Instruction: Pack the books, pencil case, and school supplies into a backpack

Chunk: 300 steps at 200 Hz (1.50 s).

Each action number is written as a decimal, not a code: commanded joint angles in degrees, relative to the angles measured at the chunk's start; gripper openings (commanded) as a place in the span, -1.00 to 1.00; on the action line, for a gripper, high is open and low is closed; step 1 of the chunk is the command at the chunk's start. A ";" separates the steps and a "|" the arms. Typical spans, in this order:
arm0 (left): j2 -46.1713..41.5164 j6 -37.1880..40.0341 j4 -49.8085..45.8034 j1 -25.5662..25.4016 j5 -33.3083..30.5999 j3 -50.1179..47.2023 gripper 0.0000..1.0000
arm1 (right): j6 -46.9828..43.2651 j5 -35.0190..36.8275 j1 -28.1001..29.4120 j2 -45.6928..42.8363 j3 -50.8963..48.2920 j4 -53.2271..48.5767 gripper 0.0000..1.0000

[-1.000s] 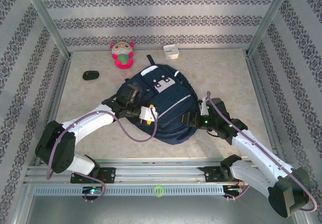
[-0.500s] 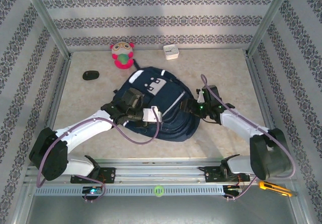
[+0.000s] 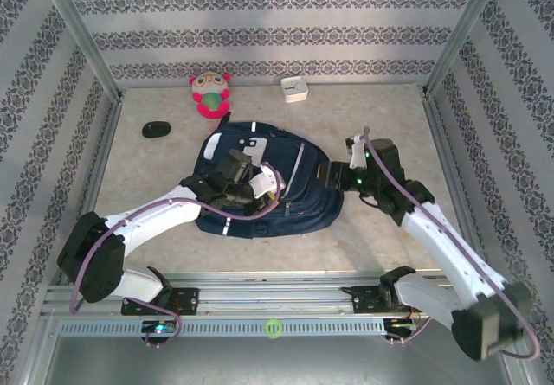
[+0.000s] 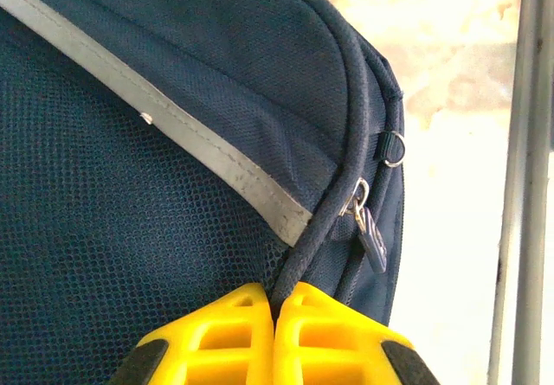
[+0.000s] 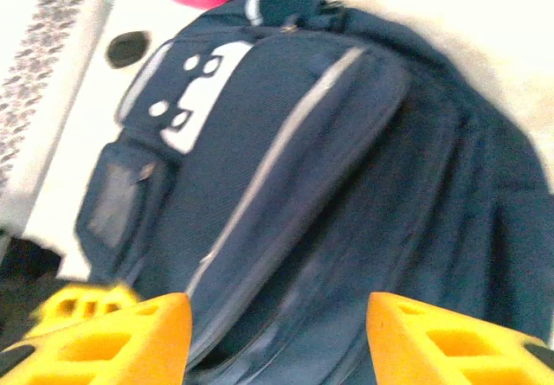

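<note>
Yellow left gripper, half cropped, pinches the backpack.

There's a little plush doll at the back of the table, pink and green with a pale face, right by the wall. A small white box sits off to its right, well apart. A black oval thing lies alone on the left of the beige tabletop. The walls are striped floral wallpaper.
</note>
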 commanded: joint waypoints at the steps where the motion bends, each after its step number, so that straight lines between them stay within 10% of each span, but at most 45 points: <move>1: 0.65 -7.46 2.62 -0.70 4.80 0.91 -1.00 | 5.49 4.30 6.89 -3.40 -4.75 -3.25 0.03; 87: 4.65 -7.18 -2.04 -0.70 6.78 5.94 -1.00 | 16.32 19.16 26.34 5.82 -5.25 3.54 0.03; 155: 5.18 -7.96 -1.49 -0.61 8.40 6.97 -1.00 | 14.11 24.13 26.85 13.43 -2.97 7.02 -0.05; 223: 4.66 -7.85 -2.17 -0.60 7.09 6.77 -1.00 | 17.54 32.87 25.43 13.07 -1.76 0.18 -0.60; 300: 4.25 -7.46 -2.58 -0.52 6.69 6.62 -1.00 | 14.61 32.75 24.48 16.32 1.44 -1.66 -0.31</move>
